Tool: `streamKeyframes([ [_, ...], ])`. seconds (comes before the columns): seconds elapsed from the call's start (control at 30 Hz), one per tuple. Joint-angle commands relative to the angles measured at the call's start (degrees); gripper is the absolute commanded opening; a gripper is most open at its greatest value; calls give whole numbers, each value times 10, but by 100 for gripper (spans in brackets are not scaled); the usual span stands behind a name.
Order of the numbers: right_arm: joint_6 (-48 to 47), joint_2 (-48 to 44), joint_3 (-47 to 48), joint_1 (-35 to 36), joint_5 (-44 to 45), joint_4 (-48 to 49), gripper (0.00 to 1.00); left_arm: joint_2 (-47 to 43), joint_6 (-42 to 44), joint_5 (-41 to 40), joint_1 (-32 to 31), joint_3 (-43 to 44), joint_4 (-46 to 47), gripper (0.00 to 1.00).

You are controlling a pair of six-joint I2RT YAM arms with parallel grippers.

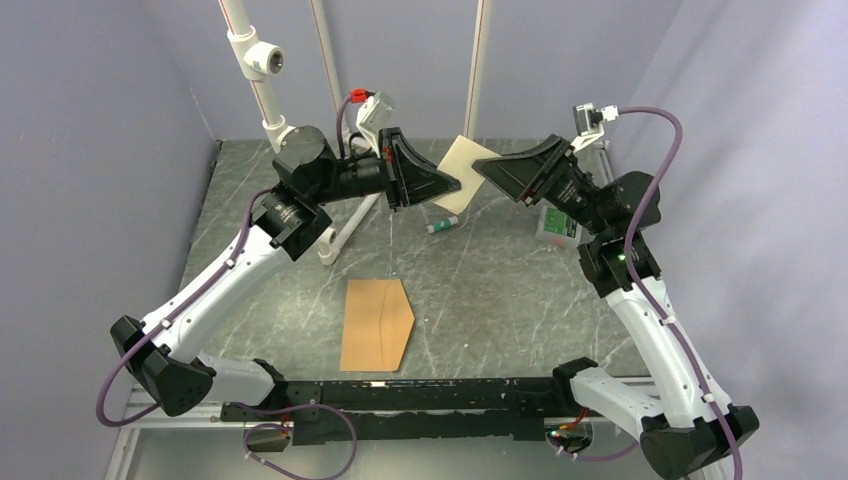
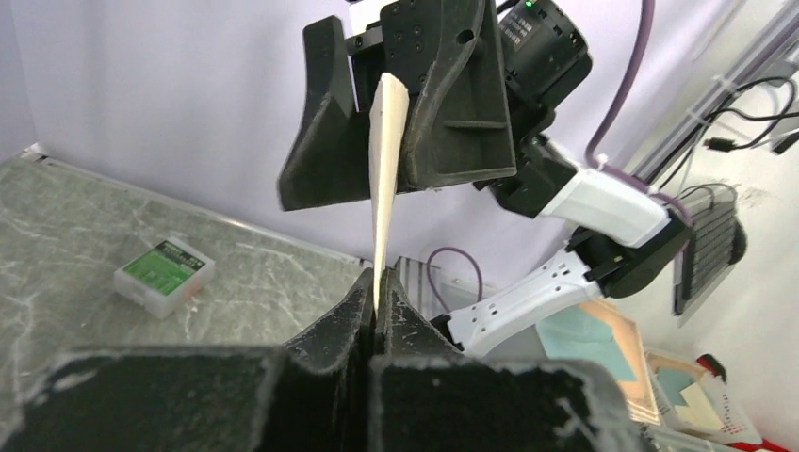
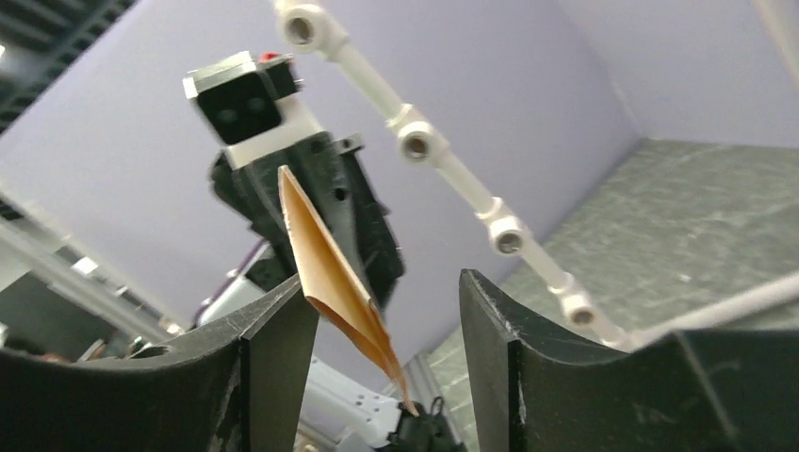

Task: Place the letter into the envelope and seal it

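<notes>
Left gripper (image 2: 376, 299) is clamped on the lower edge of the letter (image 2: 386, 160), holding it edge-up in the air over the back of the table (image 1: 500, 290). Right gripper (image 3: 384, 282) faces it with jaws apart, straddling the sheet's opposite edge. No pinch from that side yet.

Envelope (image 1: 375, 325) lies flat near the front-centre of the table with its pointed flap to the right. It is well apart from the letter, and nothing is holding it.

Letter looks bowed or doubled between the two grippers; can't tell which.

Green-labelled box (image 1: 558, 225) sits under the right arm. A small stick-shaped item with a green end (image 1: 441, 226) lies just below the letter. Neither is in the way.

My read: mid-air regrasp, early in the task, insertion and sealing not started.

To do it well:
- Close the right fully on the sheet before the left lets go.
- Pinch close to the edge so a long free edge is left to lead into the envelope mouth.
- Don't pull the arms apart while both are gripping. Thin paper will tear or slip.
- Keep the wrists parallel, no twist.
</notes>
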Motion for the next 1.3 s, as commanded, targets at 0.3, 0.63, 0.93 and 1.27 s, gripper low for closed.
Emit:
streamKeyframes([
  [0.3,-11,2,66,-1,-115,102,0,-18,-60,-8,-3,23,60,45],
  [0.63,-189,28,126,-2,-262,-67,0,-52,17,-35,-2,28,-7,54],
  [0.93,-226,38,129,-2,-286,-96,0,-28,-2,67,-3,33,28,31],
  [1.27,-195,25,82,-2,-290,-59,48,-31,17,72,-3,26,22,3],
])
